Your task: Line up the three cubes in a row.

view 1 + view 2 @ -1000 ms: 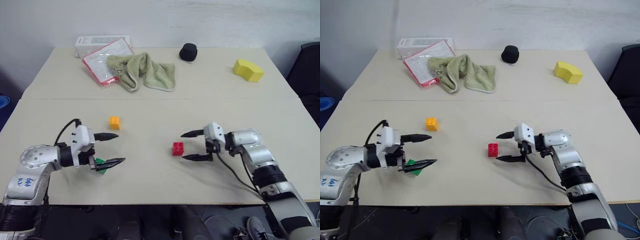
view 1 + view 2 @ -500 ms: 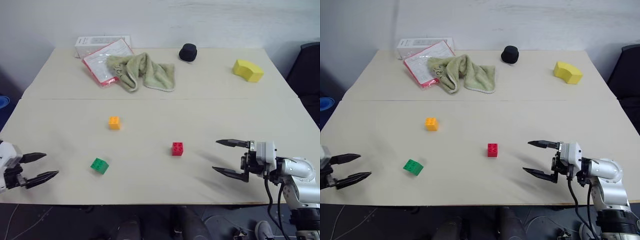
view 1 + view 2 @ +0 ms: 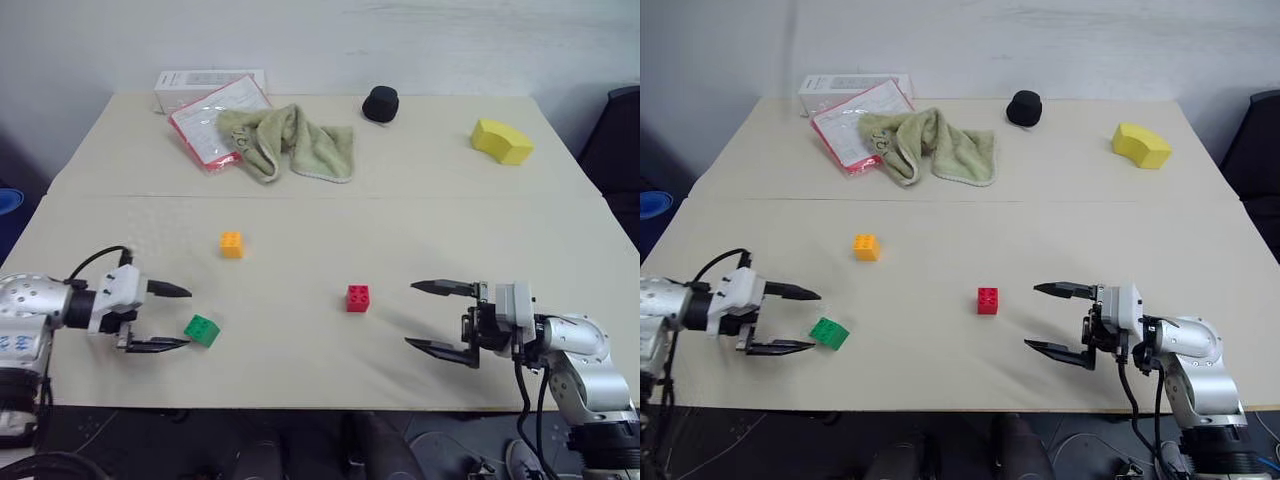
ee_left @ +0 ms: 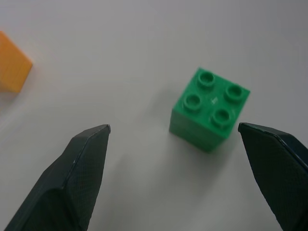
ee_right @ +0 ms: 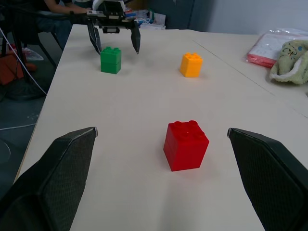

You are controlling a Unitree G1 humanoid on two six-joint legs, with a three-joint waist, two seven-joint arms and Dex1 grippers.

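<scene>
Here, three small studded cubes sit scattered on a beige table (image 3: 400, 230), none yet in a row. Taking the red cube (image 3: 357, 298) as landmark: the green cube (image 3: 201, 330) lies well to its left and slightly nearer the robot, the orange cube (image 3: 231, 244) to its left and farther back. The left gripper (image 3: 168, 317) hangs just left of the green cube, jaws wide and empty; the right gripper (image 3: 432, 318) sits right of the red cube, equally wide and empty. Probably the green cube is being approached; next comes closing squarely around it.
</scene>
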